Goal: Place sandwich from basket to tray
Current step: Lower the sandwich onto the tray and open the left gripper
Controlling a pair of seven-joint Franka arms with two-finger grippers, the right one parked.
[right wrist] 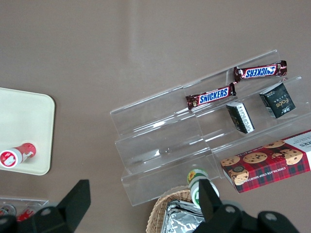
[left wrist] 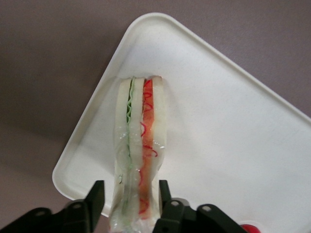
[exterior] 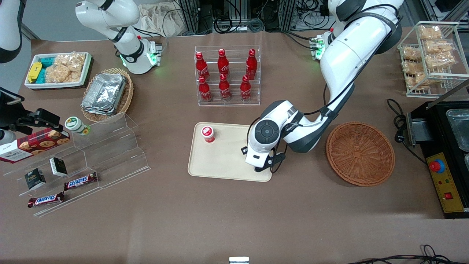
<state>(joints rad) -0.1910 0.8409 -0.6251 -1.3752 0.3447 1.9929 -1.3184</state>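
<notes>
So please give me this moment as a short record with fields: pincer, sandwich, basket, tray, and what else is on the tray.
pincer: above a corner of the tray, shut on the sandwich
sandwich: held between the fingers, over the tray
basket: beside the tray, nothing in it
tray: flat on the table
other item on tray: small red-lidded cup, near the corner toward the bottle rack

Hand (left wrist: pixel 130 201) over tray (left wrist: pixel 218 126), gripping sandwich (left wrist: pixel 138 145) in glossy clear film; tray showing smooth cream plastic; basket (exterior: pixel 360 153) looking rough woven wicker; worktop (exterior: pixel 234 220) lying matt brown.
</notes>
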